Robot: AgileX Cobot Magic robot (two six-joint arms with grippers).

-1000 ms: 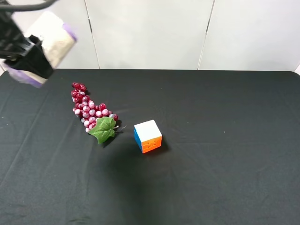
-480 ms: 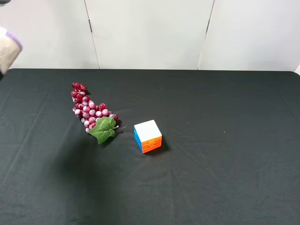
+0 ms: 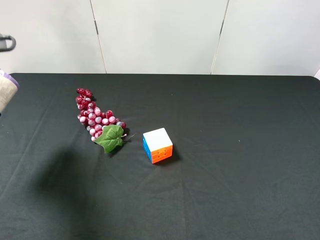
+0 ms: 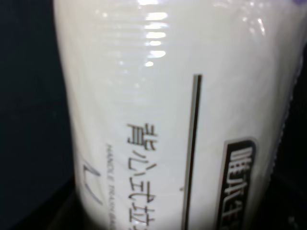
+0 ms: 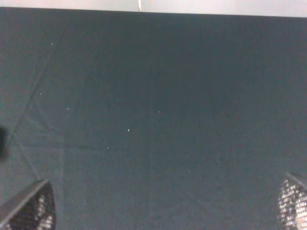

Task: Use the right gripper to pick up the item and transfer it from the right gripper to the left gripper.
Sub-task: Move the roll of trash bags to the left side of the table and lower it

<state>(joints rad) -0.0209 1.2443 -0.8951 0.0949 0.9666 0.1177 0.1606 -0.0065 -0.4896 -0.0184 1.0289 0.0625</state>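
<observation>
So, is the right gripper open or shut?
Open. In the right wrist view the right gripper has its fingertips far apart, with only the black cloth between them.

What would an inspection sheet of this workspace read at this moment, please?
Surface: black cloth-covered table.
Job's things: cream-labelled cylindrical canister with purple ends, at the left edge of the high view, apparently raised; fills the left wrist view.
Clutter: red grape bunch with green leaf; white-orange-blue puzzle cube, set apart from it.
End effectors: right end effector open, empty; left end effector's fingers unseen, seemingly holding the canister.
Cables: dark curved piece, possibly cable.
Surroundings: white panelled wall.
</observation>
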